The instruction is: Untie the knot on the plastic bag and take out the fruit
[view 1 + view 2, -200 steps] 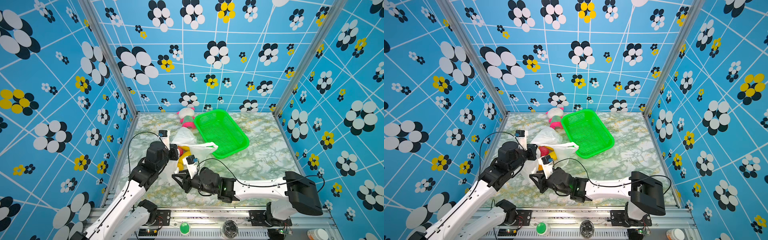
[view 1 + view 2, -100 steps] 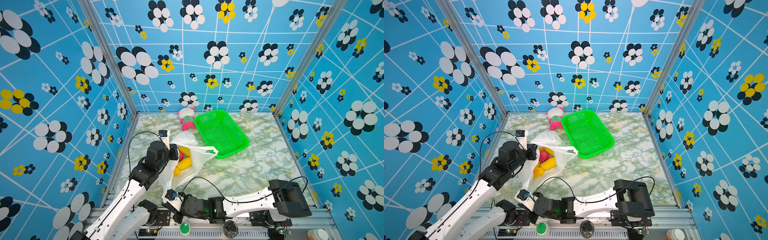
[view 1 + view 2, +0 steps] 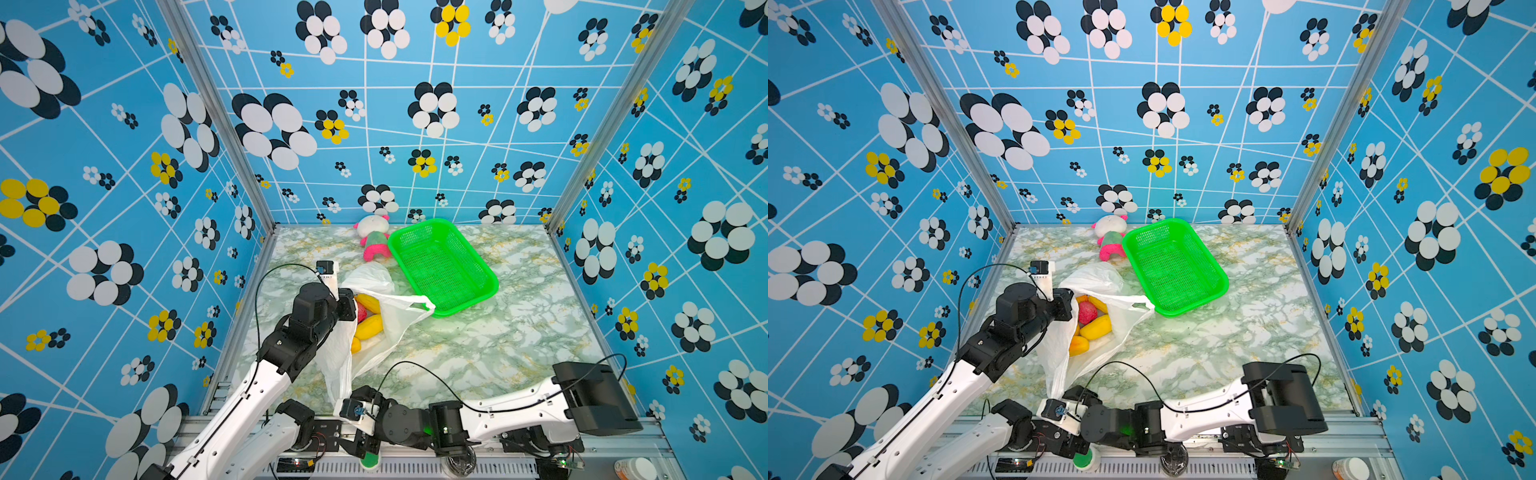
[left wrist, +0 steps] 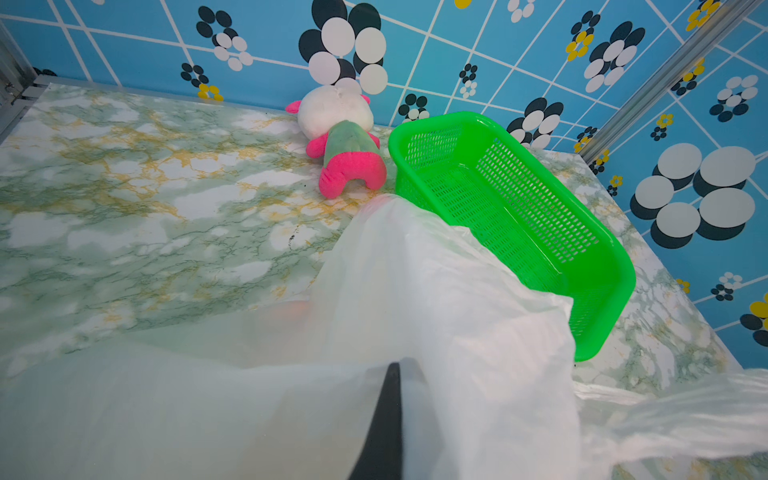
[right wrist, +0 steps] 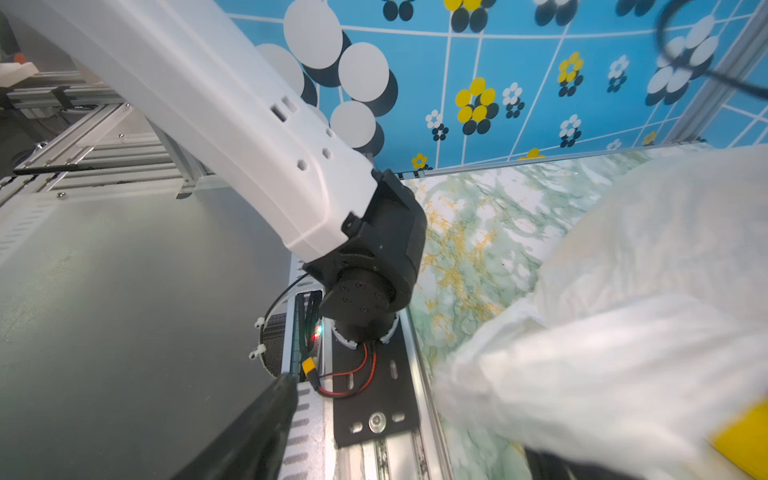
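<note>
The plastic bag lies at the left of the table with its mouth gaping; no knot shows. Inside it, fruit is visible: yellow, orange and a red one. My left gripper is shut on the bag's left rim, and film covers its fingers. A long strip of the bag trails down to my right gripper at the table's front edge. Its fingers stand wide apart, the strip lying against one of them.
A green mesh basket stands behind and right of the bag, touching its far handle. A white, pink and green plush doll lies against the back wall. The left arm's base is close in front of my right gripper.
My right gripper pulled back from the bag to the table's front edge, drawing a strip out, then opened. The bag's mouth spread and shows the fruit. The left gripper stayed.
</note>
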Tool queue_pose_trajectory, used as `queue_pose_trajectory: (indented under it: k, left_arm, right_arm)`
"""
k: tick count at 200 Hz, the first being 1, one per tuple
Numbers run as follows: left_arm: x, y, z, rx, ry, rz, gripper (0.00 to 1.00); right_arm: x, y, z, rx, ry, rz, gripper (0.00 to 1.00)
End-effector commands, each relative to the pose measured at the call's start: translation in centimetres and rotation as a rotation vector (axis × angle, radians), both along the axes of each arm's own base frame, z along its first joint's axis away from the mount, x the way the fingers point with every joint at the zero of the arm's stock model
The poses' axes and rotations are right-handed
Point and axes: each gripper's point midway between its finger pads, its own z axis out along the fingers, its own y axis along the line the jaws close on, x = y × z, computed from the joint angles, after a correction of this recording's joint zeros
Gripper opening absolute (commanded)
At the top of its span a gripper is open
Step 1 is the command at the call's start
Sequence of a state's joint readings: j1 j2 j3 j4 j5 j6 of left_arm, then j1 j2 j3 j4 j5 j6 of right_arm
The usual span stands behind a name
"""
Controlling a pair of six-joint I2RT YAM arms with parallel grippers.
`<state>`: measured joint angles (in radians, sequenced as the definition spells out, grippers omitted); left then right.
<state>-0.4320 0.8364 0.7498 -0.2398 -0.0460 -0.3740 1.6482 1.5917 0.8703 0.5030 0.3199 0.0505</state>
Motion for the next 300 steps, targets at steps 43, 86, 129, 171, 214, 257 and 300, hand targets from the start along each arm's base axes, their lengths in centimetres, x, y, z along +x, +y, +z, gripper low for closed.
queue_pose_trajectory:
  k: [43, 86, 129, 171, 214, 257, 300]
  left_arm:
    - [0.1, 0.6, 1.7, -0.006, -0.048, 0.022, 0.0]
    - [0.0, 0.5, 1.9, -0.014, -0.051, 0.018, 0.0]
    - [-0.1, 0.5, 1.8, -0.013, -0.051, 0.018, 0.0]
    - [-0.2, 0.5, 2.0, -0.017, -0.055, 0.015, 0.0]
    - [-0.2, 0.5, 2.1, -0.018, -0.059, 0.017, 0.0]
    - [-0.2, 0.6, 2.0, -0.015, -0.058, 0.019, 0.0]
    - [-0.1, 0.5, 1.8, -0.014, -0.052, 0.017, 0.0]
  right_arm:
    - [6.8, -9.0, 2.9, 0.139, -0.044, -0.346, 0.72]
    - [15.1, -11.7, 0.5, 0.149, 0.176, -0.608, 0.21]
    - [17.7, -4.7, -2.5, 0.0, 0.155, -0.638, 0.23]
    - [19.9, -2.4, -8.2, -0.126, 0.183, -0.728, 0.37]
    - [19.4, -4.6, -13.1, -0.142, 0.243, -0.766, 0.75]
    - [19.6, -5.0, -13.3, -0.153, 0.233, -0.792, 0.91]
    - [20.3, -3.4, -12.0, -0.153, 0.2, -0.784, 0.99]
